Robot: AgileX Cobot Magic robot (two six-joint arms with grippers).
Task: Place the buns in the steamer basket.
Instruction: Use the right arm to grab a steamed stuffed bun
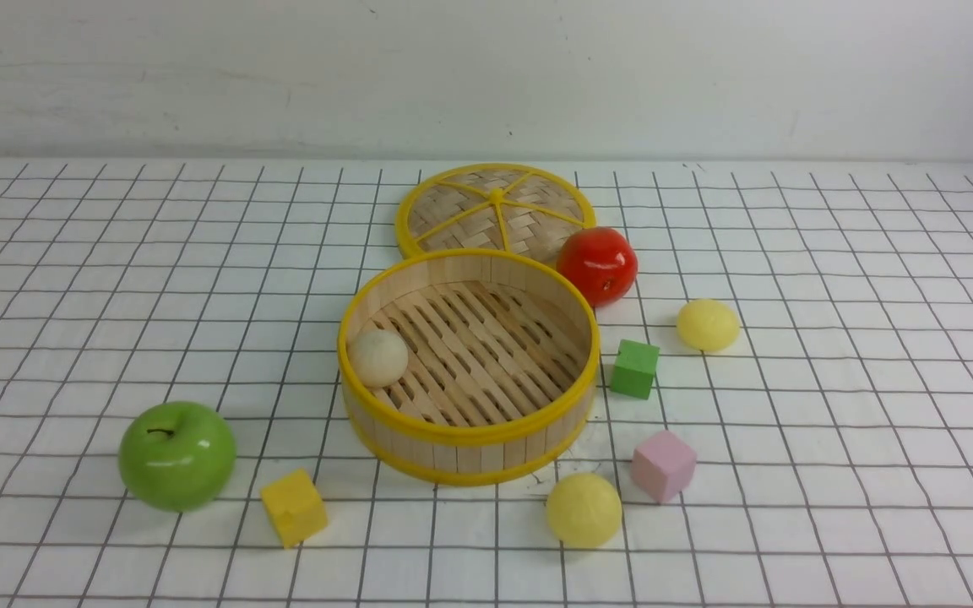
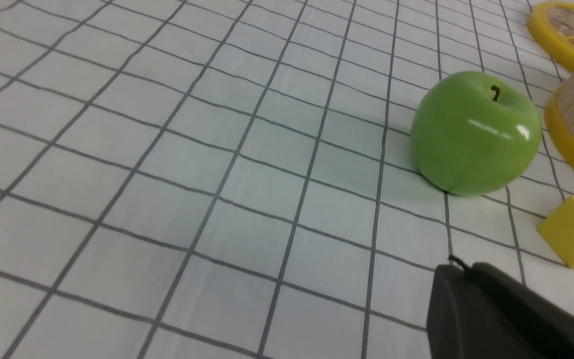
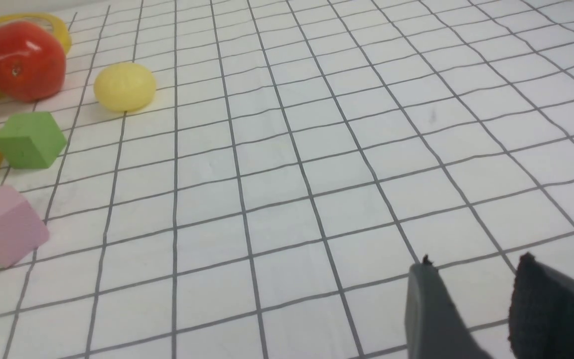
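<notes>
Front view, buns: whereabouts?
— One pale bun (image 1: 377, 357) already in the steamer basket (image 1: 470, 435), against its left wall. Two yellow ones out on the tabletop (image 1: 833, 422): near bun (image 1: 584, 508) just in front of the basket, beside a pink cube (image 1: 663, 465); far bun (image 1: 708, 324) to the right of a green cube (image 1: 634, 368), not far from a red apple (image 1: 597, 264)
— Handling?
— Going by the matte skin: probably light, soft, not slippery. Likely to dent under a hard squeeze, likely to roll if nudged
— Where to take hold?
— Across the widest part of the dome, from above, gently. At the near bun, mind the pink cube alongside
— Jaws?
— Left jaws pressed together, nothing between them, a green apple (image 2: 474, 132) in sight ahead. Right jaws spread and empty, well apart from the far bun in the right wrist view
</notes>
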